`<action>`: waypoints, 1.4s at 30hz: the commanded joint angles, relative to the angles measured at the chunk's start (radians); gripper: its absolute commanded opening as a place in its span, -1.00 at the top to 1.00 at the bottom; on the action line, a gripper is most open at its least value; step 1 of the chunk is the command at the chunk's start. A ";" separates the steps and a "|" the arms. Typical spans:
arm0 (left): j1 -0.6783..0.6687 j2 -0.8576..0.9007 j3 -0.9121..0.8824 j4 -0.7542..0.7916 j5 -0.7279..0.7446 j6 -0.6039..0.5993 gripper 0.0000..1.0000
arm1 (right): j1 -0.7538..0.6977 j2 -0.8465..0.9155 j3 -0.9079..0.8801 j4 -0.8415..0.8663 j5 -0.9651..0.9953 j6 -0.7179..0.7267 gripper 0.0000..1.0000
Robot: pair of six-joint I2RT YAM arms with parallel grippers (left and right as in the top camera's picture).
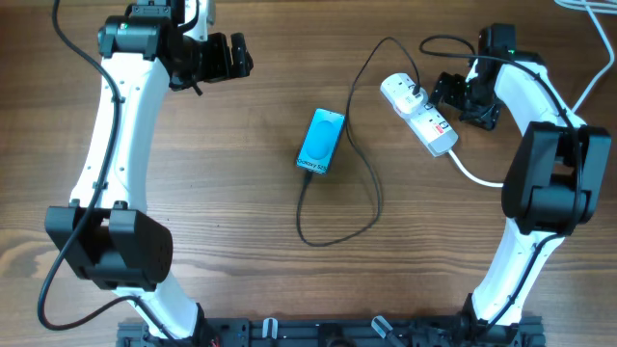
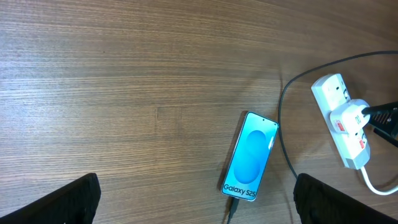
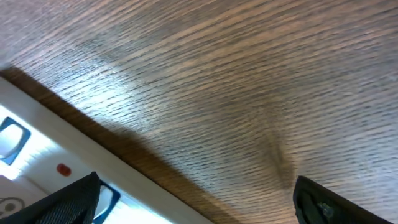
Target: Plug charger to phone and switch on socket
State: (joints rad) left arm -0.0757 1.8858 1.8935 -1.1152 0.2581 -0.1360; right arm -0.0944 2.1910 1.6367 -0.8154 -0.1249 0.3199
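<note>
Left claw fingers (image 2: pixel 68 200), nearest the left wrist lens, stand wide apart with nothing between them, up over the tabletop (image 1: pixel 241 193) well away from the phone (image 1: pixel 320 142) on its side opposite the socket (image 1: pixel 417 114). The right claw (image 1: pixel 442 92), jaws likewise spread and empty, sits just beside the socket on its side facing away from the phone. The phone lies flat, screen up, mid-tabletop. The charger (image 1: pixel 371 193) loops from the socket round the phone's socket side and meets its lettered end; whether the plug tip is fully seated cannot be told. Judgement: the cable is light and limp and would flex if gripped mid-run, so take it at the stiff tip. The phone is smooth and likely to slide on the wood, so brace an edge. The socket is light and may skid, so press the white switch with the blue surround straight down. Open room lies opposite the socket; the loop and white cord (image 1: pixel 472 173) crowd the socket side.
</note>
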 commanded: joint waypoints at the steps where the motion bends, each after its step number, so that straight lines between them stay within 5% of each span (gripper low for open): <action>1: 0.002 0.006 -0.003 0.000 -0.013 0.008 -1.00 | 0.016 0.039 -0.012 -0.010 -0.057 -0.005 -0.99; 42: 0.002 0.006 -0.003 0.000 -0.013 0.008 -1.00 | -0.011 0.037 0.028 -0.087 -0.069 -0.032 -0.99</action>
State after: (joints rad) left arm -0.0757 1.8858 1.8938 -1.1152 0.2581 -0.1360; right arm -0.1085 2.1956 1.6577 -0.8928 -0.1581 0.3115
